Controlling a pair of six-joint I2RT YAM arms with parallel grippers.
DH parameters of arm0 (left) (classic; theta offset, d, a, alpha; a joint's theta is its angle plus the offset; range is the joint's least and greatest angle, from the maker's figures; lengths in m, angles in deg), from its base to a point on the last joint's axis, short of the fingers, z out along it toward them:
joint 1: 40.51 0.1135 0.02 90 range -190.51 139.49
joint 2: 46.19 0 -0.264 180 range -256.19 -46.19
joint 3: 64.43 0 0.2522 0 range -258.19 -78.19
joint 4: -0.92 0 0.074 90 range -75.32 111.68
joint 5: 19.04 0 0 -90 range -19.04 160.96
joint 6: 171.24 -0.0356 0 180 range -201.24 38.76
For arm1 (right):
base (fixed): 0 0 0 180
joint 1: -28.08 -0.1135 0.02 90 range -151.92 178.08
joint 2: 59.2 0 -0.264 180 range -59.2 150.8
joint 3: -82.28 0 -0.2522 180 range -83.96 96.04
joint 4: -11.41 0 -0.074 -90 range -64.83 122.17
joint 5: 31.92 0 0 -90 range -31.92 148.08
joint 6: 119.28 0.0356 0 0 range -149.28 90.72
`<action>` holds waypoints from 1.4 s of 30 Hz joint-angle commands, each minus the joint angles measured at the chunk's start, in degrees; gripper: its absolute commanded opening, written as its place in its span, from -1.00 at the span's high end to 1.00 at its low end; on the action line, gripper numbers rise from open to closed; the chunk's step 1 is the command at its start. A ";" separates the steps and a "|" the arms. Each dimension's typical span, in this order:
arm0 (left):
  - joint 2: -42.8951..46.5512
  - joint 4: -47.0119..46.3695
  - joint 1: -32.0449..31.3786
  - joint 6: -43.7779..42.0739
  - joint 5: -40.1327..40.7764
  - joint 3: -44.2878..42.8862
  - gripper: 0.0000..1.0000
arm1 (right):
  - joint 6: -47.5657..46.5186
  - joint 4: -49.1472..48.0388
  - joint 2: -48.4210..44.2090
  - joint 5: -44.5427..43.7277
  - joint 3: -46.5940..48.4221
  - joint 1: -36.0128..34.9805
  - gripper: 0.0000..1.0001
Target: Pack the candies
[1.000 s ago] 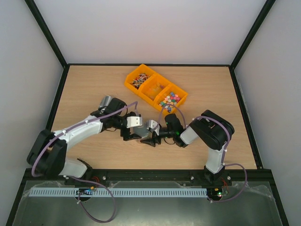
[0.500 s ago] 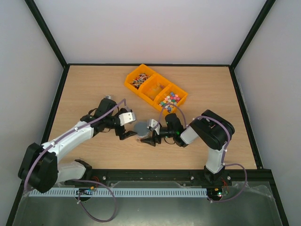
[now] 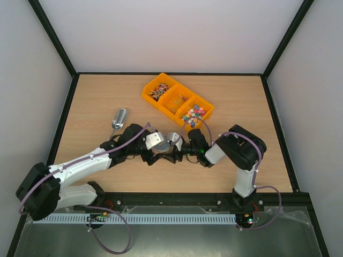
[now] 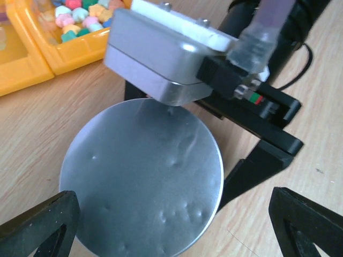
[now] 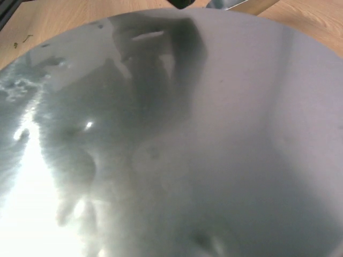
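My left claw is spread wide, one finger on each side of the grey disc. My right claw meets the disc's far edge, but I cannot tell whether it grips. Beyond them the candies lie in the yellow tray.

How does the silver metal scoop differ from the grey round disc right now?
The silver metal scoop is elongated, with a handle; the grey round disc is a flat circle. The scoop lies alone on the wooden table, its handle close to the left arm; the disc sits between the left claw and the right claw. Both look like dull silvery metal.
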 commanded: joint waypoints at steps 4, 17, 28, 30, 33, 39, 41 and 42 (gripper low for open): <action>-2.50 -3.96 -1.41 -2.35 6.42 -0.12 -0.86 | 0.77 1.26 0.96 -2.27 -0.48 -0.20 -0.08; 0.62 -5.64 -2.45 -18.19 1.18 3.11 -0.01 | -0.41 1.44 1.37 1.57 0.02 -0.30 -0.07; -1.22 -7.31 -1.17 -22.00 5.24 3.50 0.40 | -3.78 2.62 0.62 5.71 -0.92 -0.29 -0.02; -0.40 -6.91 -0.45 -22.49 5.25 4.07 0.42 | -5.27 3.32 0.43 7.01 -1.14 -0.17 -0.01; 0.45 -6.41 0.70 -23.45 5.43 5.39 0.46 | -7.06 4.31 0.51 8.30 -1.24 -0.24 0.01; 1.57 -5.76 4.14 -25.03 5.88 6.94 0.48 | -7.26 4.49 0.59 9.60 -1.07 -0.17 0.05; 2.18 -5.38 5.48 -25.53 5.57 7.24 0.48 | -7.02 4.51 0.66 9.79 -0.97 -0.11 0.06; 2.52 -4.97 6.09 -25.83 5.38 7.39 0.48 | -6.93 4.52 0.61 9.92 -0.98 -0.10 0.07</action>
